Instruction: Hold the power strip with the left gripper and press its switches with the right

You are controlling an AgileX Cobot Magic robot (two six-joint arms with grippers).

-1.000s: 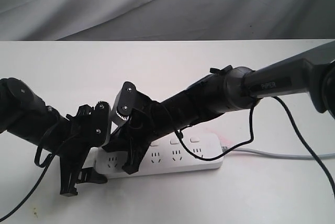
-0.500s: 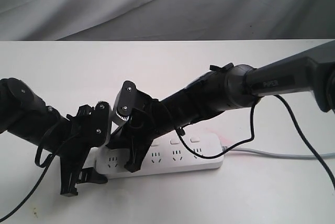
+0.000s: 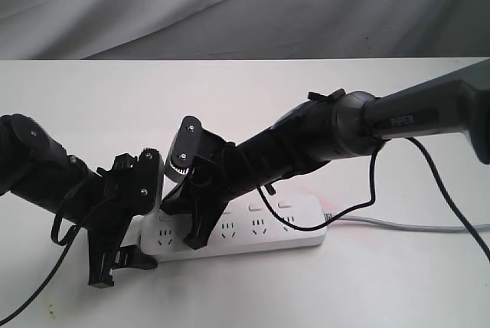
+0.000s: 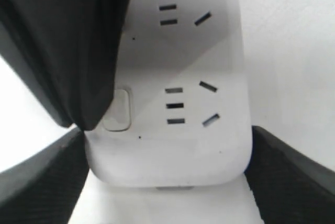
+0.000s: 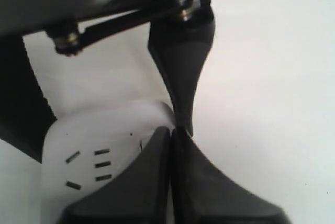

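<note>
White tabletop (image 3: 245,98) before a grey cloth backdrop (image 3: 230,6). The power strip (image 3: 268,228) lies flat on the table, sockets up, and serves as the reference.

At the strip's left end, the left gripper (image 4: 167,179) straddles the rounded end. Its fingers (image 4: 42,182) are spread wide, one against each long edge, clasping the strip between them.

Just right of that end, the right gripper (image 3: 195,240) meets the strip's top face at a steep slant, its two halves pressed together into a single point. Its tip sits at the edge of the end switch (image 4: 118,110); whether that switch is pushed in cannot be told.

Further right along the strip, two switches (image 3: 255,208) of the row show uncovered, each on the far side of its socket. A loose black cable (image 3: 337,217) droops over the strip's right part. From the strip's right end a grey cord (image 3: 413,227) runs off along the table.
</note>
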